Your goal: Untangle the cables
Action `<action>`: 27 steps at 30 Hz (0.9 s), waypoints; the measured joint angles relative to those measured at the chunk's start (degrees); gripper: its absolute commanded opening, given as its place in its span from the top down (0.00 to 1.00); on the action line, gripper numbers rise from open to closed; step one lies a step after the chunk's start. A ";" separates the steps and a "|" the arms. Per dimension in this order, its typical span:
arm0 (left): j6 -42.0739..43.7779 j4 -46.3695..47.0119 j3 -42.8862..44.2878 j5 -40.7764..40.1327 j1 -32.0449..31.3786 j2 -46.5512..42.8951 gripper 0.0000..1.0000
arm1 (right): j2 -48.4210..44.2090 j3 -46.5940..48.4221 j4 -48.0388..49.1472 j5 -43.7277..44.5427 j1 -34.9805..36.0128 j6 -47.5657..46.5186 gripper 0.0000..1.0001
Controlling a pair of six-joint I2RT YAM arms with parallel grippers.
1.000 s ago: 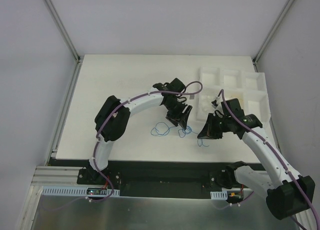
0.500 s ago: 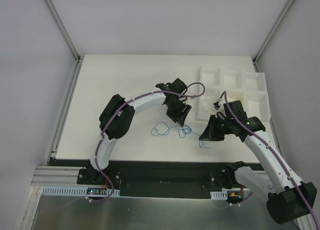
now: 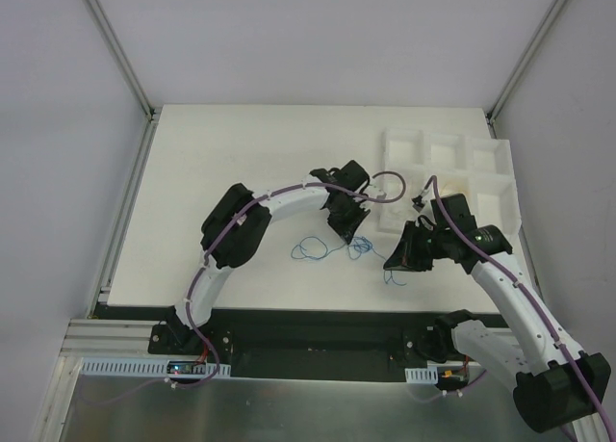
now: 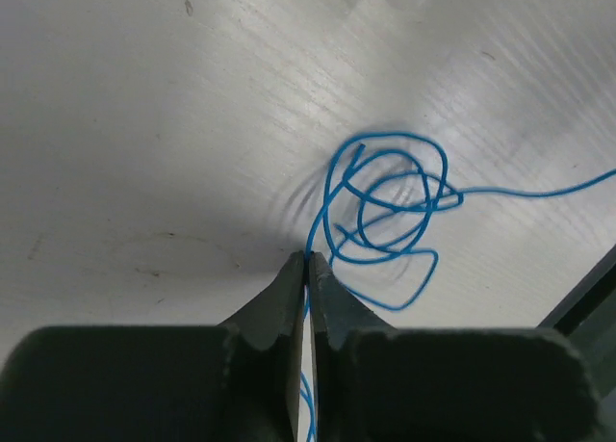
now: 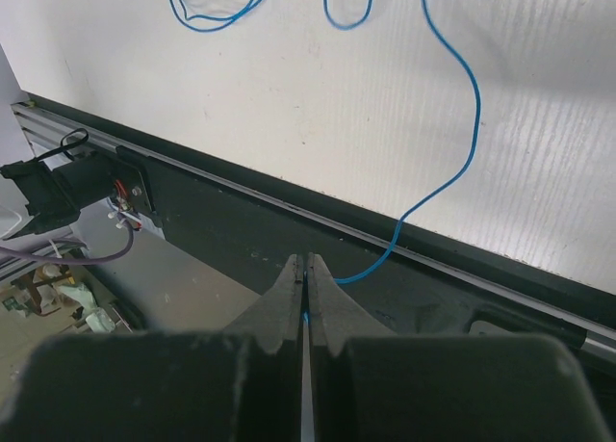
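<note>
Top view: the cables (image 3: 358, 250) lie mid-counter (image 3: 221, 163), between the two arms. They're too fine here to count strands, probably all blue.

Left wrist: left jaws pressed together on one strand, just beside the coil (image 4: 438, 199). Pulling from that close could cinch the loops into a knot.

Right wrist: right jaws pinch a long slack strand (image 5: 477, 100). Opposed pulls would tighten the tangle, or the hair-thin wire slips out.
</note>
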 measured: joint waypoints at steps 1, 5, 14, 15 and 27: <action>-0.15 0.02 0.00 -1.36 -0.42 0.00 1.00 | 0.00 0.02 -0.07 0.13 0.00 0.02 1.00; -2.51 0.85 -1.22 -12.33 -1.79 -1.73 1.00 | -0.17 0.33 -0.81 3.48 -0.04 0.33 1.00; -11.21 -0.37 -18.23 -42.29 3.54 -22.23 1.00 | -3.50 8.81 -10.88 30.01 -1.46 3.19 1.00; -12.37 -0.44 -20.28 -44.17 5.53 -25.59 1.00 | -3.52 9.49 -11.69 32.17 -1.88 3.37 1.00; -17.49 -5.88 -36.48 -49.46 36.72 -46.75 1.00 | -2.86 12.85 -17.25 43.82 -12.11 1.46 0.99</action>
